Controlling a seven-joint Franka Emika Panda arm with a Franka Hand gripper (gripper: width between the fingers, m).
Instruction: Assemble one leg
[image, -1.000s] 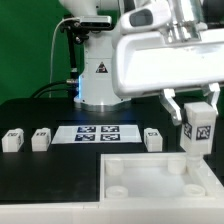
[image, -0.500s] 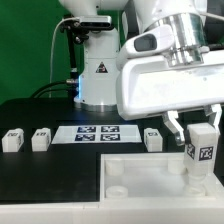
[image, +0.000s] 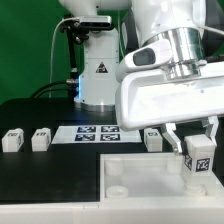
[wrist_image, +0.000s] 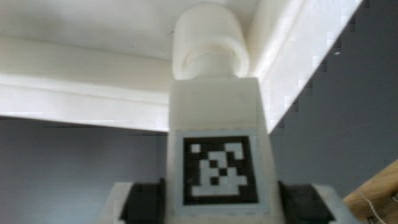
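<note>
My gripper (image: 196, 148) is shut on a leg (image: 198, 160), a small white block with a black-and-white tag. It holds the leg upright over the near right corner of the large white tray-like panel (image: 135, 172), its lower end at or in the corner socket. In the wrist view the leg (wrist_image: 217, 120) stands between the dark pads (wrist_image: 153, 198), its rounded tip against the panel's white inner corner (wrist_image: 89, 85). Three more legs lie on the black table: two at the exterior view's left (image: 12, 140) (image: 41, 139) and one (image: 153, 139) beside the panel.
The marker board (image: 97, 134) lies flat on the table behind the panel. The robot's base (image: 98, 70) stands behind it. A green wall closes the back.
The gripper has come down with the leg, from above the panel's right corner to the socket there. The other legs and the panel have not moved.
</note>
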